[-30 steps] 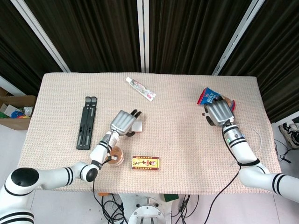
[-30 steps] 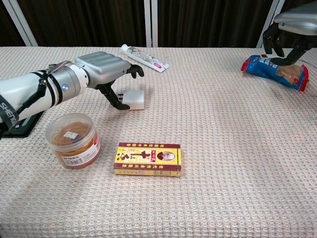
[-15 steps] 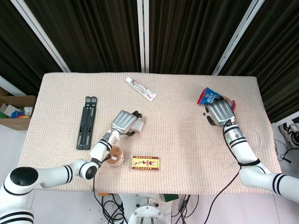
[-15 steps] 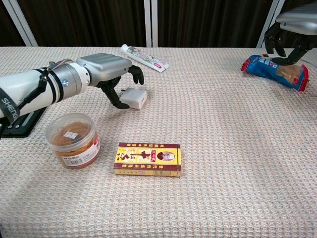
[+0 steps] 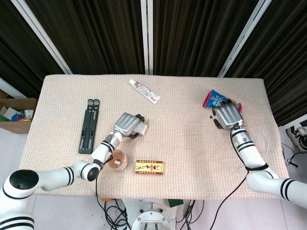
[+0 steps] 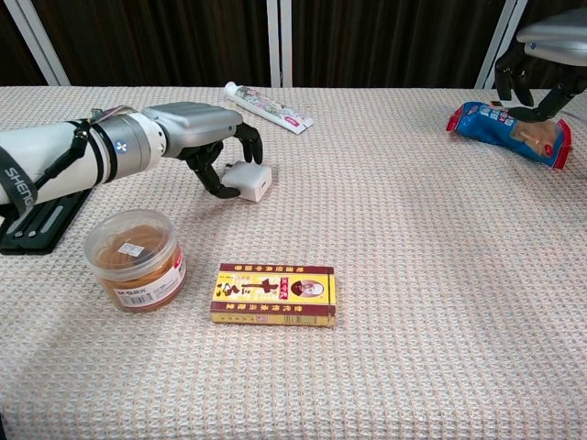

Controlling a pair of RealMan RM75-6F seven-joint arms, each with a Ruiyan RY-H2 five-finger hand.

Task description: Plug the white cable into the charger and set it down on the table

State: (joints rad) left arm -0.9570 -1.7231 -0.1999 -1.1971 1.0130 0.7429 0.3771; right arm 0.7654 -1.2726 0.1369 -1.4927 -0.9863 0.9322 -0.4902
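Charger half under left fingers

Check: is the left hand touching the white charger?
Touching. The chest view shows the left hand with fingers curled around the white charger, fingertips against its near and far sides.

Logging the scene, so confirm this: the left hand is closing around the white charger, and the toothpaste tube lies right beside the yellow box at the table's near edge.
One detail is wrong. The left hand is indeed closing around the white charger, but the toothpaste tube lies at the far side of the table, well away from the yellow box at the near edge. The head view shows this.
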